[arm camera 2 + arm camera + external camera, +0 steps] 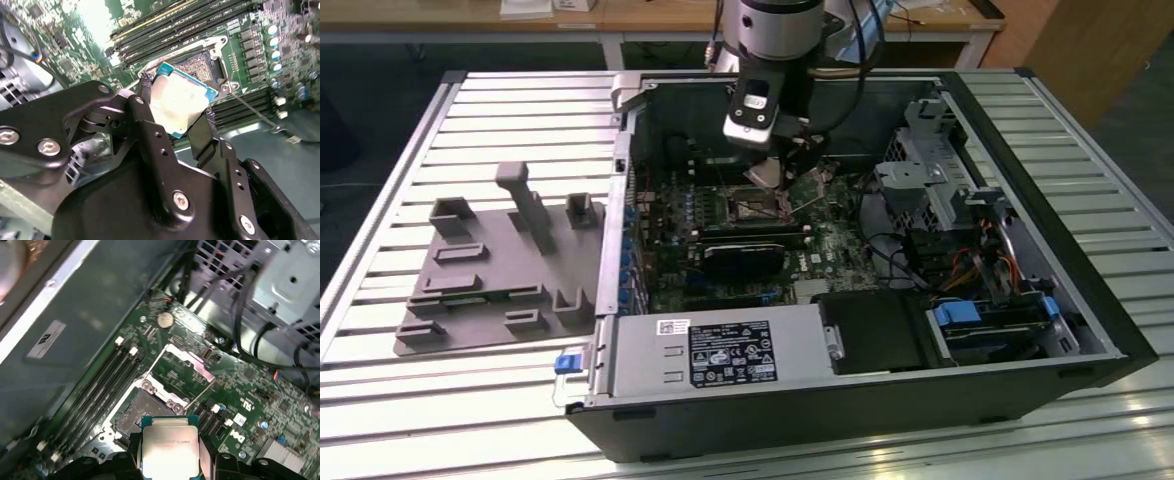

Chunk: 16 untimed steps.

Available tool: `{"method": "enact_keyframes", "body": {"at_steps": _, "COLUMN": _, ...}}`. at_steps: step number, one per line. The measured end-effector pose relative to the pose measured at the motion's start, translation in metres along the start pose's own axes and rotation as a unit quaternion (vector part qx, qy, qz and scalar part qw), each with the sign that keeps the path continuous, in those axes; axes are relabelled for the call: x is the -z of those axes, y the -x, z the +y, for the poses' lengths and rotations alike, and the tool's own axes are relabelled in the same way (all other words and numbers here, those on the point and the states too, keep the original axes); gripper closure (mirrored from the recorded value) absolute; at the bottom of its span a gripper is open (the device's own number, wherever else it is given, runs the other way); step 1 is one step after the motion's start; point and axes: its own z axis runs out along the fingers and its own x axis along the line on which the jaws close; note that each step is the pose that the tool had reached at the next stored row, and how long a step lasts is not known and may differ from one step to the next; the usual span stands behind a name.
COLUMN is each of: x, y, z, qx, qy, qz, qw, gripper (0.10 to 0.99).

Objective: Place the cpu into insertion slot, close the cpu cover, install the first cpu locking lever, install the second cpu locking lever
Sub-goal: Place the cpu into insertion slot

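From where I stand, the gripper [175, 107] is clenched on the cpu [170, 447], pinching two opposite edges with the metal top facing the wrist. The square chip, with no long axis, hangs just over the bare insertion slot [142, 412], corners turned well off its rim. I can't tell if they touch. The cpu cover [192, 362] lies flipped back beyond the slot.

1. I see a desk [454, 420] of pale metal slats carrying everything.
2. An open black computer case [854, 420] lies on its side on the desk, toward the exterior view's right.
3. A grey moulded fixture plate [467, 300] lies flat just beside the case, on the exterior view's left.
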Motion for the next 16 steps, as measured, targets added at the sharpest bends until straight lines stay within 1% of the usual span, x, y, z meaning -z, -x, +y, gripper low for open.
{"method": "enact_keyframes", "body": {"at_steps": 3, "x": -0.0009, "y": 0.0, "z": -0.0001, "qx": -0.028, "qy": -0.0002, "qz": -0.0024, "qw": 0.9996, "gripper": 0.545}}
{"method": "enact_keyframes", "body": {"at_steps": 5, "x": -0.0015, "y": 0.0, "z": -0.0001, "qx": -0.046, "qy": -0.0003, "qz": -0.004, "qw": 0.999, "gripper": 0.545}}
{"method": "enact_keyframes", "body": {"at_steps": 7, "x": -0.0022, "y": 0.0, "z": -0.0002, "qx": -0.063, "qy": -0.0004, "qz": -0.0055, "qw": 0.998, "gripper": 0.545}}
{"method": "enact_keyframes", "body": {"at_steps": 10, "x": -0.0033, "y": 0.0, "z": -0.0003, "qx": -0.091, "qy": -0.0005, "qz": -0.0079, "qw": 0.9958, "gripper": 0.545}}
{"method": "enact_keyframes", "body": {"at_steps": 12, "x": -0.0041, "y": 0.0, "z": -0.0004, "qx": -0.109, "qy": -0.0006, "qz": -0.0095, "qw": 0.994, "gripper": 0.545}}
{"method": "enact_keyframes", "body": {"at_steps": 14, "x": -0.005, "y": 0.0, "z": -0.0005, "qx": -0.127, "qy": -0.0007, "qz": -0.011, "qw": 0.9919, "gripper": 0.545}}
{"method": "enact_keyframes", "body": {"at_steps": 16, "x": -0.006, "y": 0.0, "z": -0.0005, "qx": -0.144, "qy": -0.0009, "qz": -0.0125, "qw": 0.9894, "gripper": 0.545}}
